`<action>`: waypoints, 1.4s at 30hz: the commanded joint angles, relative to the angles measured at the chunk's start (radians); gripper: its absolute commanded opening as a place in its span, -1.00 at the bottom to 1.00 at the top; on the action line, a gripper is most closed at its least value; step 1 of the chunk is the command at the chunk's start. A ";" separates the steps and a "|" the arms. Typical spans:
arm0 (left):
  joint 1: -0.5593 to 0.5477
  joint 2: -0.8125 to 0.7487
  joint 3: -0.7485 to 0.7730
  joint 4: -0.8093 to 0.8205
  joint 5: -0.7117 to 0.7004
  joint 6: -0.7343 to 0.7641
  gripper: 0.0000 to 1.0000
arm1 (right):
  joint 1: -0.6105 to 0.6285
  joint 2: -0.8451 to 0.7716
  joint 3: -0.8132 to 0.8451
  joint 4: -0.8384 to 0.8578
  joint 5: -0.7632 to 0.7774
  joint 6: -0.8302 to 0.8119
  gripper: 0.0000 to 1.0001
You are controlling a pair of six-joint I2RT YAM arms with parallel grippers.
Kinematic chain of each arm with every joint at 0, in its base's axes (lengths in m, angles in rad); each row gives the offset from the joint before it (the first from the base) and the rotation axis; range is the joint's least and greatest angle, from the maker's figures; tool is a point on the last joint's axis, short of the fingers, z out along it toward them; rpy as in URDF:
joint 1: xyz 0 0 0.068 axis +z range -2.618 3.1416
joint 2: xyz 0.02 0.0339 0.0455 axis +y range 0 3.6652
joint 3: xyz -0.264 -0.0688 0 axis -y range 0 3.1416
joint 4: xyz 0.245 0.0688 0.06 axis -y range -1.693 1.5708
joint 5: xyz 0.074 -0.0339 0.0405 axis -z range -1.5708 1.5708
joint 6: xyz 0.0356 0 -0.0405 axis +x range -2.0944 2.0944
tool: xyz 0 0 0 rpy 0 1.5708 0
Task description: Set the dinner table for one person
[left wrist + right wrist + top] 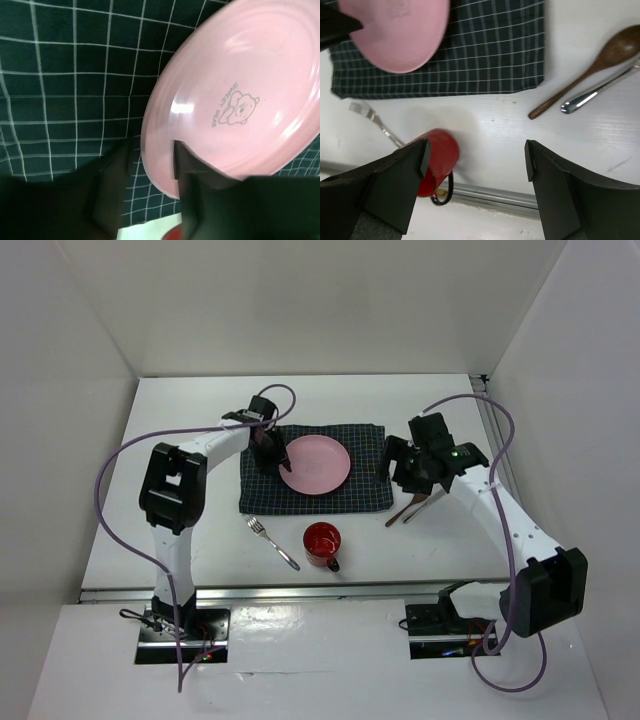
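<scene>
Worktop, white, under everything: plate on placemat at centre, left fingers straddling its left rim, pinch not determinable, arm bent inward, wrist down; right fingers spread, empty, hovering right of placemat, spoon near, lying diagonally, right arm nearer.

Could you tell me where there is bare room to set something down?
Free: the white tabletop's far strip behind the navy checked placemat, and the patch right of the red mug. Crowded: silver fork left of it; brown wooden spoon right of the placemat.
</scene>
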 commanded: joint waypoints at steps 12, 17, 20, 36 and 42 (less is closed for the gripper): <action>-0.010 -0.306 0.086 -0.219 -0.199 0.129 0.71 | 0.337 0.132 0.040 0.068 -0.143 -0.173 0.76; 0.026 -0.467 0.107 -0.268 -0.187 0.151 0.71 | 0.426 0.123 -0.017 0.105 -0.123 -0.194 0.71; 0.056 -0.558 0.080 -0.280 -0.177 0.151 0.71 | 0.447 0.162 -0.035 0.137 -0.097 -0.180 0.65; 0.119 -0.674 -0.046 -0.267 -0.099 0.151 0.65 | 0.538 0.295 -0.019 0.187 -0.003 -0.051 -0.57; 0.128 -0.685 -0.037 -0.254 -0.099 0.160 0.65 | 0.538 0.265 0.109 0.050 0.133 -0.042 -1.00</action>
